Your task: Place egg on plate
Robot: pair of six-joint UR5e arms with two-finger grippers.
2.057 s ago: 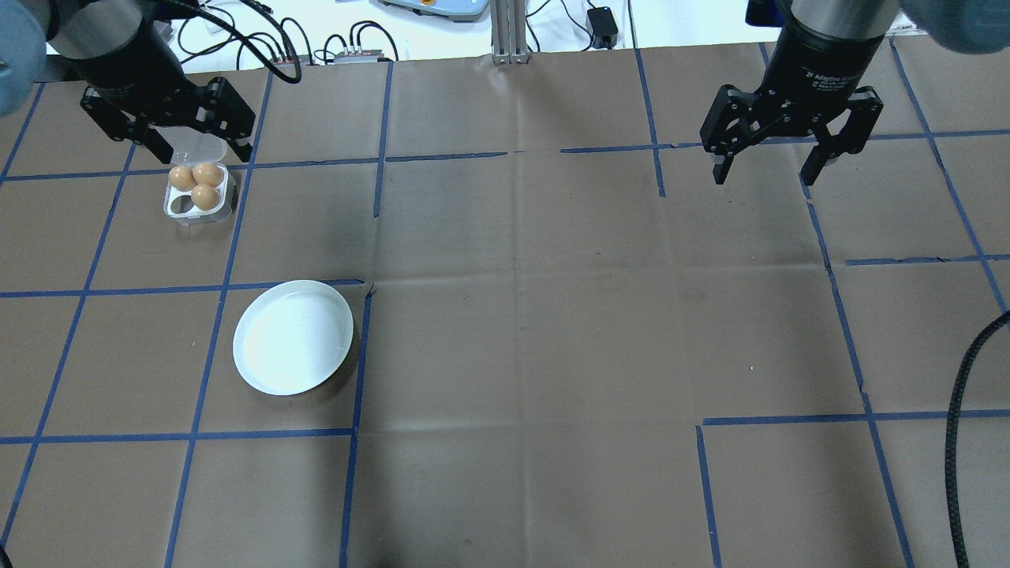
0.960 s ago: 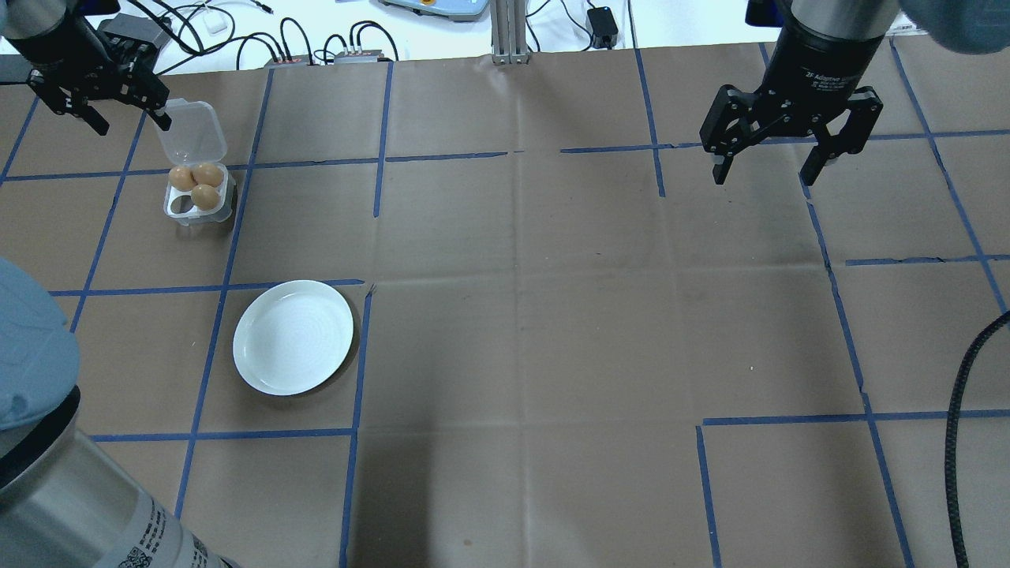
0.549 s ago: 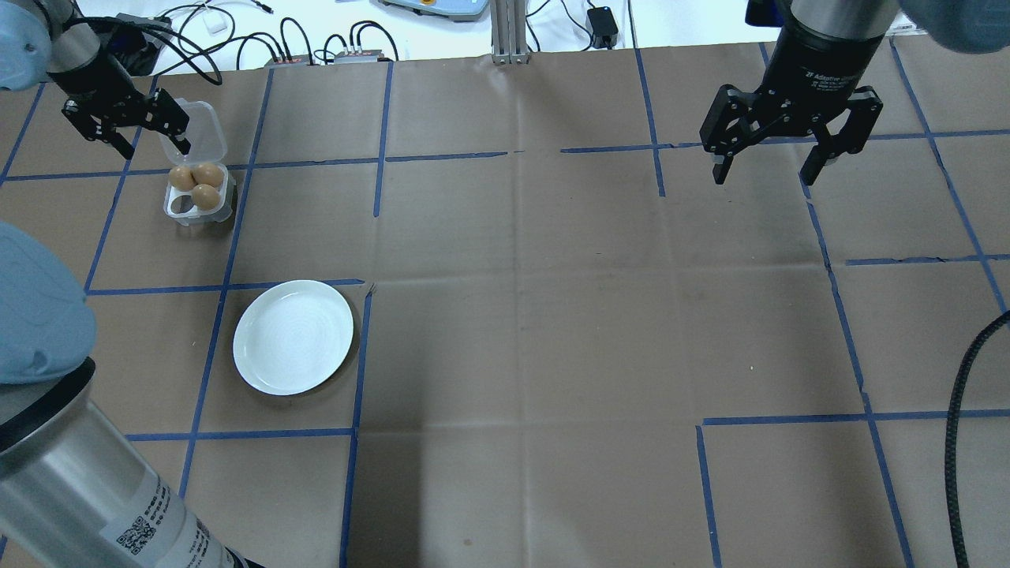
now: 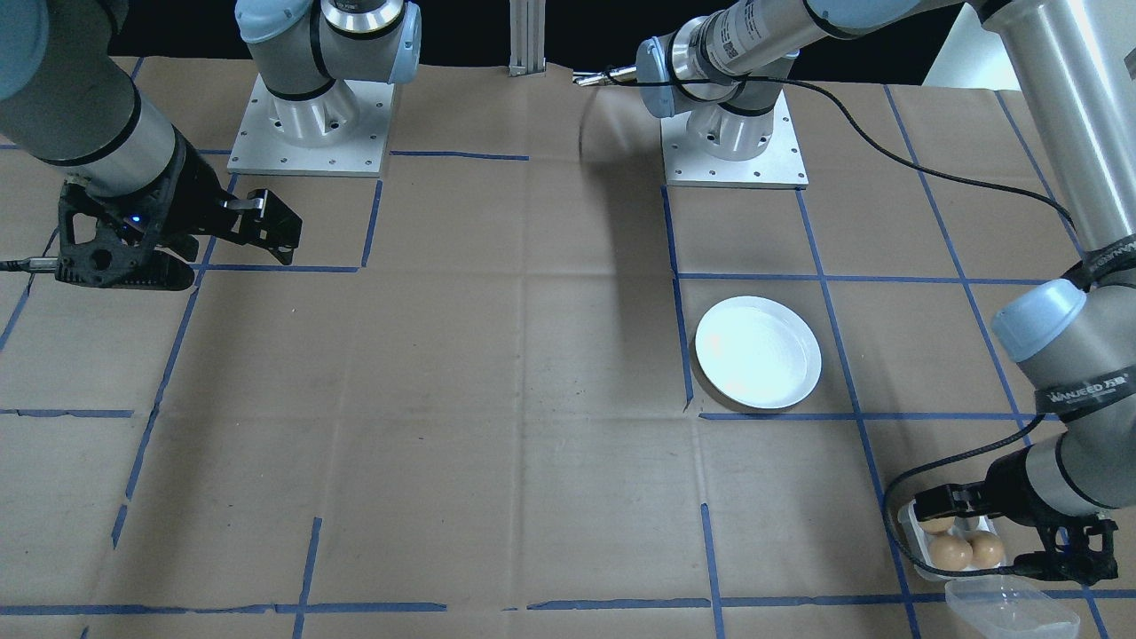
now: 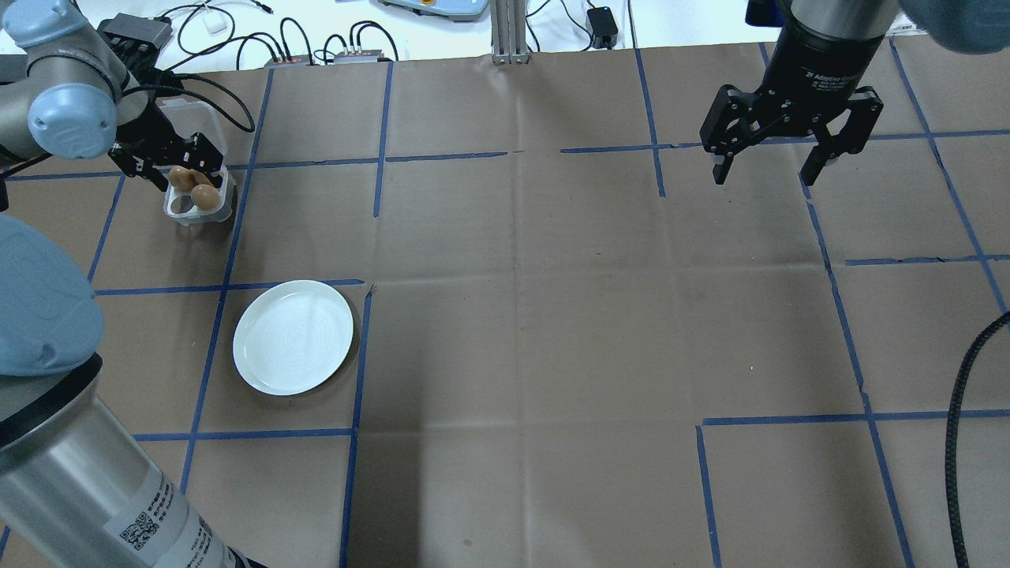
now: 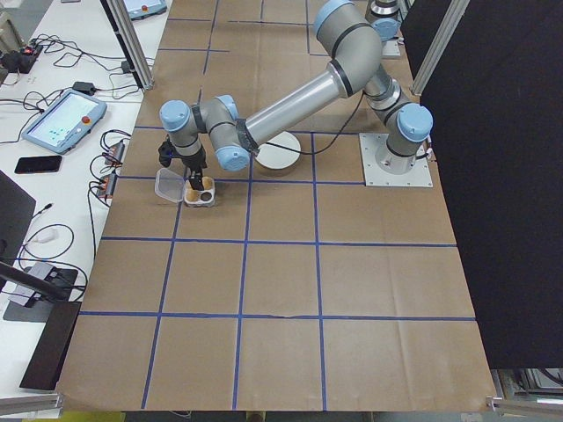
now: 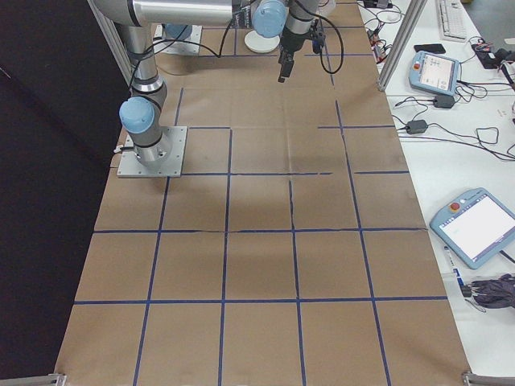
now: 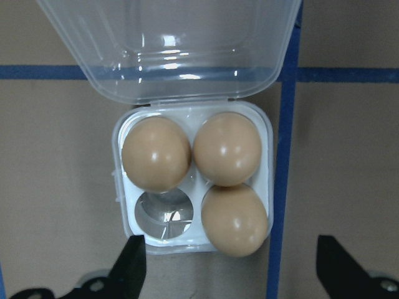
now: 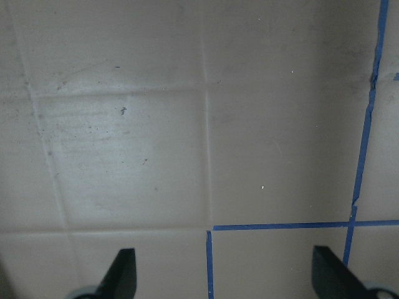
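Left gripper (image 8: pixel 227 274) hangs over the egg tray (image 8: pixel 192 180), jaws spread wide, holding nothing; both fingertips show at the bottom edge of the wrist view, 1 at the tray's near edge, the other out over the paper. In the overhead view the same gripper (image 5: pixel 167 162) covers the far part of the tray (image 5: pixel 197 207).

Tray holds 3 brown eggs (image 8: pixel 227 149) in 4 cups: 2 side by side next to the hinge, 1 in the near row. The 4th cup (image 8: pixel 163 213) sits bare (white plastic bottom visible). Clear lid (image 8: pixel 168 47) is folded back, lying flat on the paper beyond the tray.

Plate (image 5: pixel 293 337) rests flat on the brown paper (image 5: pixel 552 315), well apart from the tray, nearer the robot. Nothing on it. A blue tape line (image 5: pixel 359 355) runs just beside its rim. In the front view the plate (image 4: pixel 757 352) lies between the left arm's base and the tray (image 4: pixel 954 541).

Right gripper (image 5: pixel 791 150) hovers above bare paper on the far right side, well apart from both tray and plate, jaws spread and holding nothing. Its wrist view shows only paper and tape between the fingertips (image 9: pixel 123 274).
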